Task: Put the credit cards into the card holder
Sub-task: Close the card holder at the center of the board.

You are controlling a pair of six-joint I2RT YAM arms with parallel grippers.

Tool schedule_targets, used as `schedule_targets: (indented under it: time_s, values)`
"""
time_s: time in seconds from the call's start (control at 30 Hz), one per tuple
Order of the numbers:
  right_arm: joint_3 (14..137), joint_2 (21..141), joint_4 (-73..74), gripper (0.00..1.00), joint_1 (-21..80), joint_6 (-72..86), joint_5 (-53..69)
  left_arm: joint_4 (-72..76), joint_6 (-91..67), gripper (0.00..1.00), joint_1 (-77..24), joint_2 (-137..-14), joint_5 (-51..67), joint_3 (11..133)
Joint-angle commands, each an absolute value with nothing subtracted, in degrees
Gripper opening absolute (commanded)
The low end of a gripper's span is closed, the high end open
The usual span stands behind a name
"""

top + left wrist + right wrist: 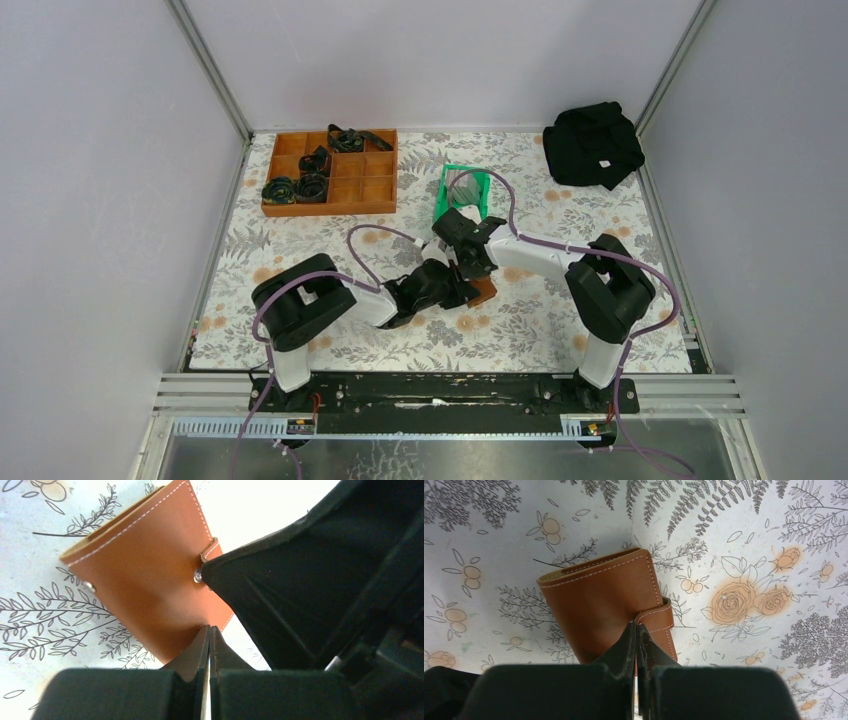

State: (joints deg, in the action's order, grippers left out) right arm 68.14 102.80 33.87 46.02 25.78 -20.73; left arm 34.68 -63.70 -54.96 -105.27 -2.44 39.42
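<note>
On the floral surface (560,330), the holder (604,600) lies folded, its near edge hidden behind both jaws. The left jaws are clenched on nothing at its corner. The right jaws, also clenched, meet its snap tab (659,616). Beyond the holder, the grey cards (468,187) in the green bin (443,195) are not legible.

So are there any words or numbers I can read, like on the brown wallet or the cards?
No text is readable in any view.
Brown leather folding card holder: plain, only white stitching, no words.
Grey credit cards in the small green plastic bin: too small to read.
Black cloth bundle: a tiny white speck, maybe a label, too small to read.
</note>
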Motion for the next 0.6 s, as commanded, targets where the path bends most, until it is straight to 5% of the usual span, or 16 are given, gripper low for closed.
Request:
schedule_targets:
  time_s: [0.0, 0.57]
  values:
    - [70.85, 103.57, 30.44, 0.0, 46.86, 27.53, -18.84, 23.91, -61.59, 0.0, -54.58, -109.88, -1.75, 33.93]
    - [69.08, 104.42, 29.88, 0.0, 46.89, 27.71, -18.19, 19.85, -62.16, 0.0, -54.28, -108.16, -3.13, 33.05]
